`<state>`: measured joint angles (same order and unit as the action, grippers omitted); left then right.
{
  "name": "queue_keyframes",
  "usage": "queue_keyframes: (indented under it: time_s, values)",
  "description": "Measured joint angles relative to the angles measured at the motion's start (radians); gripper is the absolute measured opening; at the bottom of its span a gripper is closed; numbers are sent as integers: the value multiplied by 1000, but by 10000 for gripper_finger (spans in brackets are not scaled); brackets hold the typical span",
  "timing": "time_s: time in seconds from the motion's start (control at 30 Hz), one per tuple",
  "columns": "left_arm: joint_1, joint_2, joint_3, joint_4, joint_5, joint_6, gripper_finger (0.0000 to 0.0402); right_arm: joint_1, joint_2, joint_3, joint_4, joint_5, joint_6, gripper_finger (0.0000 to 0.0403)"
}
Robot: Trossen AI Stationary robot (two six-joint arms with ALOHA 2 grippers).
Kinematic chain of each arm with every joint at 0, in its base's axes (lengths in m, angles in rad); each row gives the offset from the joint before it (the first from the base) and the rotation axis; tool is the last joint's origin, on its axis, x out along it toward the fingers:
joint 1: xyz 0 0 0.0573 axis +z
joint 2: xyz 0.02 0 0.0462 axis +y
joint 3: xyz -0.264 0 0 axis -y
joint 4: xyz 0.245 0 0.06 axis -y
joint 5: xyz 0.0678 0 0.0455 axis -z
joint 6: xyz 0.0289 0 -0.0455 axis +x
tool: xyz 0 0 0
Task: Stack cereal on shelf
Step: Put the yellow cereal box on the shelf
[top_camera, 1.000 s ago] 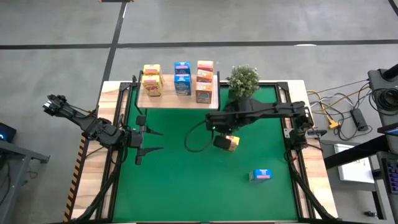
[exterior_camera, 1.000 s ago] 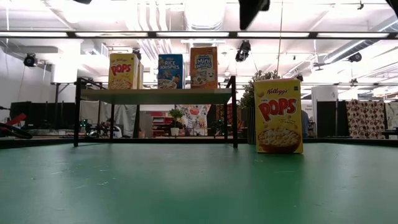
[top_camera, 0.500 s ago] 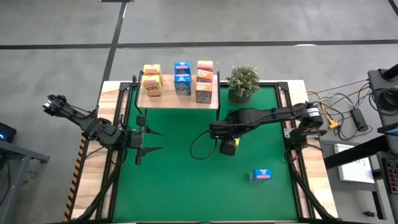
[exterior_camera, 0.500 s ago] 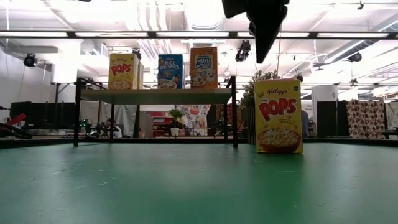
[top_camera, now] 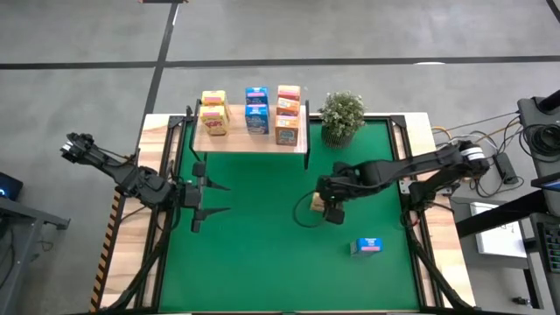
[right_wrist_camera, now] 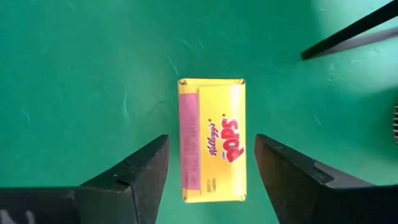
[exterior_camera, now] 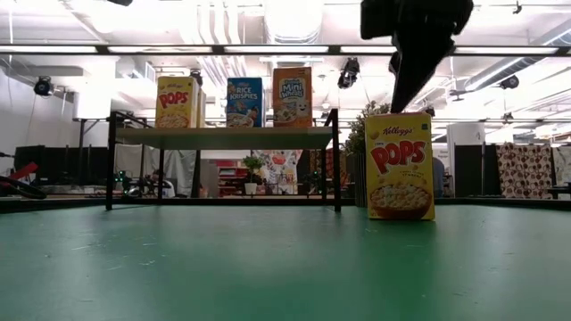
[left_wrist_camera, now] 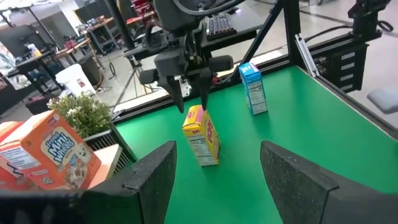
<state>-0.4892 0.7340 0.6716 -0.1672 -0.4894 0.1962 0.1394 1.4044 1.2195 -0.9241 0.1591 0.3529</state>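
A yellow cereal box [exterior_camera: 399,166] stands upright on its bottom end on the green mat, right of the shelf [exterior_camera: 223,138]. My right gripper [right_wrist_camera: 211,186] hangs open just above it, one finger on each side of the box's top [right_wrist_camera: 211,140], apart from it. In the high view this gripper [top_camera: 331,208] covers most of the box. A blue cereal box [top_camera: 367,246] stands on the mat toward the near right. Yellow [top_camera: 213,114], blue [top_camera: 256,109] and orange-red [top_camera: 287,114] boxes stand on the shelf board [top_camera: 241,142]. My left gripper [top_camera: 217,197] waits open at the mat's left.
A small green potted plant [top_camera: 341,115] stands right of the shelf at the mat's far edge. A black cable loop [top_camera: 306,214] hangs from my right arm. Bare green mat stretches between the two grippers and along the near edge.
My right gripper has swung toward the table's right and near edges and come down over the yellow box, which has stayed upright in the same spot on the mat.
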Motion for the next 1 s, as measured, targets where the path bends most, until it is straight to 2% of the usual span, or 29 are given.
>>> queue_keyframes:
  time_s: [0.2, 0.5, 1.0]
  values:
    - [0, 9, 0, 13, 0, -35, 216, 0, -53, -113, 123, -1, 4, 237]
    - [0, 11, 0, 35, 0, -57, 216, 0, -59, -224, 256, -1, -32, 255]
    - [0, -16, 0, 62, 0, -56, 216, 0, -60, -193, 286, -2, -15, 120]
